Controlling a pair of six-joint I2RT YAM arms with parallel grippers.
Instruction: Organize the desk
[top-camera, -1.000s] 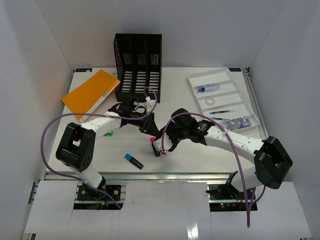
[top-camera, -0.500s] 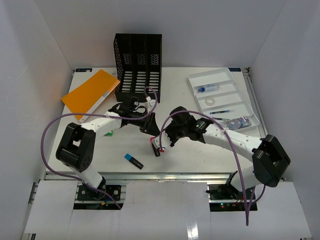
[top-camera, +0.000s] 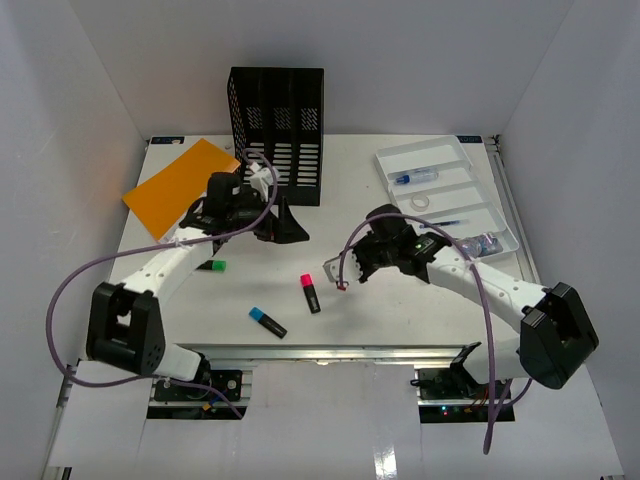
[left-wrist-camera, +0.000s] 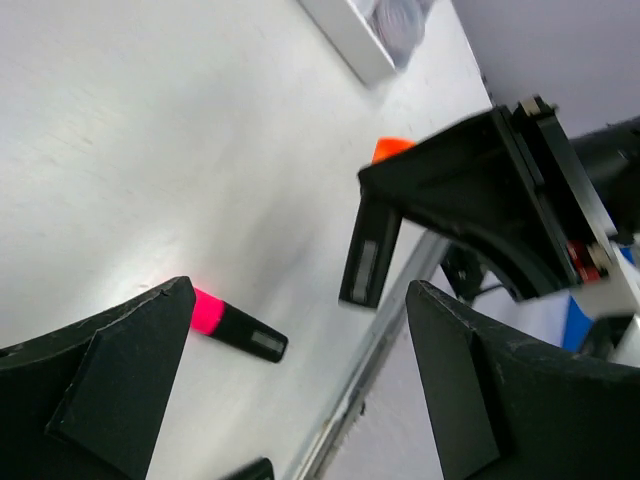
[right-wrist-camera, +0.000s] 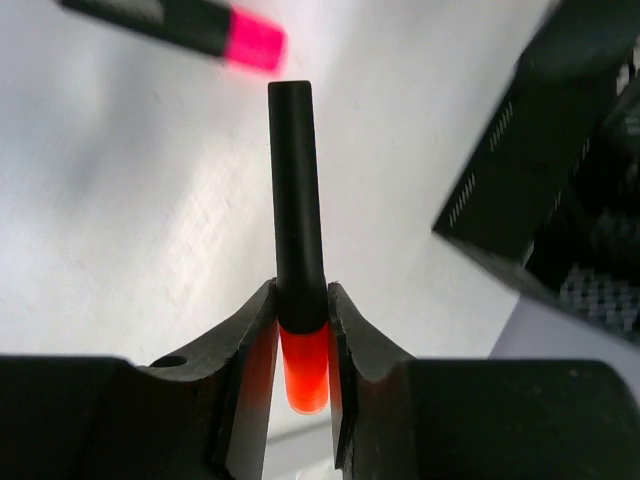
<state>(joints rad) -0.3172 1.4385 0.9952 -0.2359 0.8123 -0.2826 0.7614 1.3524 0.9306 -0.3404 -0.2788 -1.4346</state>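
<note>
Your right gripper (right-wrist-camera: 298, 295) pinches an orange-capped marker (right-wrist-camera: 295, 180) above the middle of the desk (top-camera: 400, 320). Your left gripper (top-camera: 287, 228) stands wide and empty — a pink highlighter (top-camera: 310, 292) lies nearby.

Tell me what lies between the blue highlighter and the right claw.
The pink-capped highlighter, flat on the desk, lies between them; the top view shows it.
</note>
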